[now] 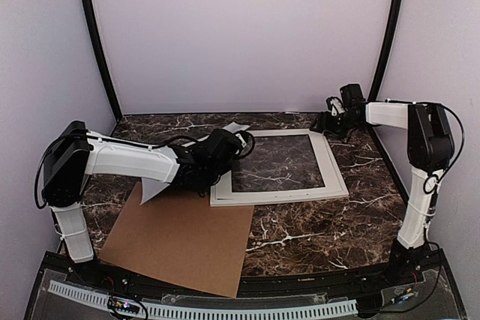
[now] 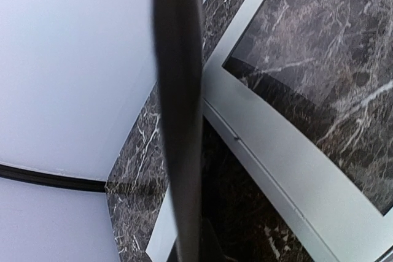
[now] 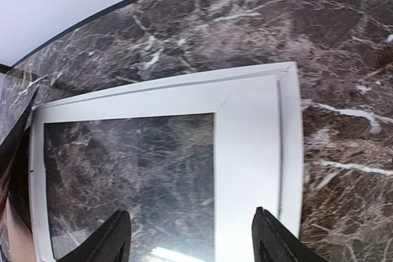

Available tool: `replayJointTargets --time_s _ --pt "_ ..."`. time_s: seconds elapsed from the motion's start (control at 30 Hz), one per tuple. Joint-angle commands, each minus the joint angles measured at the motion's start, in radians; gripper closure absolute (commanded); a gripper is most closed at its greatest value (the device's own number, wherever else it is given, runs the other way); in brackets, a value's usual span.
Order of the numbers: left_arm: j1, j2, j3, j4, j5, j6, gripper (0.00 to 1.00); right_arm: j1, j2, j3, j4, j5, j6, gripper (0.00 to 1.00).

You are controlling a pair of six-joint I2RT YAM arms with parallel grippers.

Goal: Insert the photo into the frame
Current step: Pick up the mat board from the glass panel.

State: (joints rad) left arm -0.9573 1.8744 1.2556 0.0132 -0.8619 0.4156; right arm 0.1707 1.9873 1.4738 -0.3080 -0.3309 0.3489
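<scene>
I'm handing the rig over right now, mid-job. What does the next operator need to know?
Left gripper: shut on the photo, held up off the table by the frame's left side.
Right gripper: open, empty, over the frame's far right corner.
Frame: flat on the table, white mat inside it; brown cardboard sheet near left.
Done: photo picked up.
Left: lay it in the frame, release.

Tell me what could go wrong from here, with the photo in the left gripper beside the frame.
1. The photo hangs tilted in the shut left gripper, white back showing; its lower edge could snag the left rail of the frame and bend.
2. The right gripper is open above the frame's far right corner, not holding it, so a push from the photo may slide the frame.
</scene>
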Motion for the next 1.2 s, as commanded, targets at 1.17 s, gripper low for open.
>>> replayJointTargets --time_s 1.17 --pt "-0.022 -0.114 -0.225 -0.334 0.057 -0.403 0.96 -0.060 0.156 0.071 -0.036 -0.194 -0.087 0.55"
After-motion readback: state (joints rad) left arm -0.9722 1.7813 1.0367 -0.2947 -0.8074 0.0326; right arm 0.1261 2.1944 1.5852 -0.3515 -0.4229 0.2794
